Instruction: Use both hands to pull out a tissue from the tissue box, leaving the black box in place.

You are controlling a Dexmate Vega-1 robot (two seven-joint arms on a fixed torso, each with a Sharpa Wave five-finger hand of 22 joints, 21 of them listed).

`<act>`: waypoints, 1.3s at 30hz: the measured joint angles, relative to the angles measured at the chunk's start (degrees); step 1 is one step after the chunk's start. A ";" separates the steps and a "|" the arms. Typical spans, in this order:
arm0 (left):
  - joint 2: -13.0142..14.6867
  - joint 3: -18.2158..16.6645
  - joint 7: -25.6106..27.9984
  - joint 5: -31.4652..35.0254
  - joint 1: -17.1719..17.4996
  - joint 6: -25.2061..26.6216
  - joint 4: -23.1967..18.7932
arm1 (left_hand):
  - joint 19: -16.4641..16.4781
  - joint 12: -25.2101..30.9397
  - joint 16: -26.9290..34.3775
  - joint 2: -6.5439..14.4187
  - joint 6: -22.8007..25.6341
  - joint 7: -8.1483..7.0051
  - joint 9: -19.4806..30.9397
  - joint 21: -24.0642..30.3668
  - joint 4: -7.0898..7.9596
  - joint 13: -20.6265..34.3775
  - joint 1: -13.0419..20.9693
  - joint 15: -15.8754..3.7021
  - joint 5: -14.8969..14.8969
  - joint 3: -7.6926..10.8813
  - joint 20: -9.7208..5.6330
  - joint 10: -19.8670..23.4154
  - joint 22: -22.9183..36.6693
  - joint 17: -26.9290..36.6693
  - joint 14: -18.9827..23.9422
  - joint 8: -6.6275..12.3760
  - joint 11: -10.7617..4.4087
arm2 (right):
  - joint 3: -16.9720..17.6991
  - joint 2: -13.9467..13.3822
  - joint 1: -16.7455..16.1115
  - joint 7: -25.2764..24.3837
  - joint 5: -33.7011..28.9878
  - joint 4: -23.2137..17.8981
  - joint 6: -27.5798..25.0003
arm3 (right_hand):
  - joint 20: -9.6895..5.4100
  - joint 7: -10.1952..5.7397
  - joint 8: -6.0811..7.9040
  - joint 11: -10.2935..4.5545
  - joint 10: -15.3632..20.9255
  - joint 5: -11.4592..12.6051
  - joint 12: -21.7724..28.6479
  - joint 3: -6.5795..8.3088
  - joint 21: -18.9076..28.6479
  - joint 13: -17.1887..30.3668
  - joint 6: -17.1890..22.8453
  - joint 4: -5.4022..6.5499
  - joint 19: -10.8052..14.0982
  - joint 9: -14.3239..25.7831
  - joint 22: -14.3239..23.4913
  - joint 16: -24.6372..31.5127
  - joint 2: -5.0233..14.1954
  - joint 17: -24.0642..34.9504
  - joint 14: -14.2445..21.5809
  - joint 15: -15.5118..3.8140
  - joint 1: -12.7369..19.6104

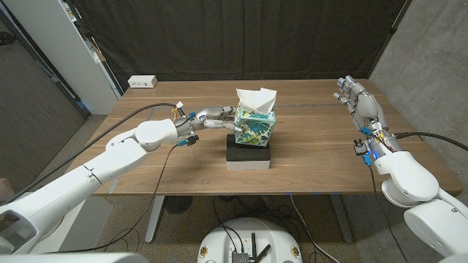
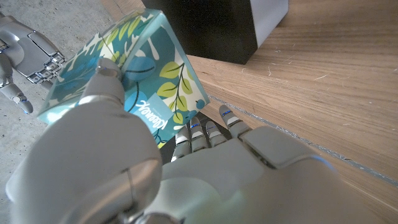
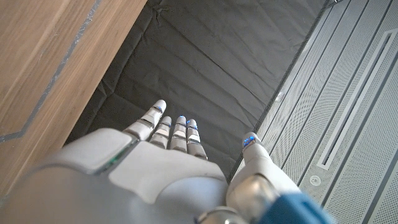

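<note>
Left hand (image 1: 212, 115) grips the upright tissue box (image 1: 255, 128), printed "Kleenex", at its 9 o'clock side, atop the black box (image 1: 248, 150); tissue (image 1: 256, 98) points up. Right hand (image 1: 358, 102) hangs released, fingers apart.

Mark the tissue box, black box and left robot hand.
tissue box (image 1: 255, 129), head view, leaf-patterned front face
black box (image 1: 247, 153), head view, front face under the tissue box
left robot hand (image 1: 210, 115), head view, back of hand

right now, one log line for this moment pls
left hand: grips tissue box side | right hand: open, off at table's right edge | tissue: still in box | black box: under tissue box
</note>
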 measured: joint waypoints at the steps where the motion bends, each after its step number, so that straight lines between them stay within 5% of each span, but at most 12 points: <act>1: -0.02 0.03 -0.02 0.01 -0.05 0.00 0.00 | 0.00 0.00 0.00 0.00 -0.11 0.07 0.00 0.00 0.00 0.00 0.00 0.00 0.00 0.00 0.00 0.00 0.00 0.00 0.00 1.12 0.00 | 0.13 -0.01 0.00 0.11 -0.24 -0.18 -0.43 | 0.00 0.00 0.00 -0.13 -0.13 0.00 0.00 0.00 0.00 0.00 0.00 0.00 0.00 0.00 0.00 0.00 0.00 0.00 0.00 0.00 0.00; 13: -0.60 0.41 -0.57 0.04 -0.71 -0.06 0.96 | 0.00 0.00 0.00 -0.05 -0.17 -0.02 0.00 0.00 -0.01 0.00 -0.03 0.00 0.00 -0.01 0.00 0.00 0.00 0.00 0.00 2.02 0.00 | 0.44 -0.58 0.67 0.07 -5.88 -0.65 -1.85 | 2.16 -0.22 1.20 0.41 3.51 0.22 1.12 0.82 -0.44 0.00 2.90 -0.35 3.62 -0.01 0.00 1.33 -0.07 0.01 3.38 0.86 1.30; 20: -1.05 0.74 -1.10 0.04 -1.26 -0.44 1.69 | 0.00 0.00 0.00 -0.03 -0.17 -0.01 0.00 0.00 -0.01 0.00 -0.01 0.00 0.00 -0.01 0.00 0.00 0.00 0.00 0.00 2.12 0.00 | -0.19 -0.87 0.86 -1.87 -13.16 -1.27 -2.82 | -0.06 -0.66 0.75 -0.77 2.77 0.22 0.84 1.52 -1.46 0.00 2.46 -0.57 2.43 -0.01 0.00 1.33 0.46 0.01 1.96 -0.54 1.83; 39: -1.91 1.64 -2.09 0.47 -2.91 -0.66 2.92 | 0.00 0.00 0.00 0.28 -0.20 0.01 0.00 0.00 0.09 0.00 -0.04 0.00 0.00 0.09 0.00 0.01 0.01 0.00 0.00 2.19 0.00 | -7.36 -2.97 1.53 -9.91 -48.20 -5.96 -20.45 | -0.83 -2.47 0.72 -2.42 3.18 0.22 0.63 2.23 -2.03 0.00 2.69 0.14 3.51 -0.02 0.00 1.16 0.45 0.11 2.50 -1.86 1.84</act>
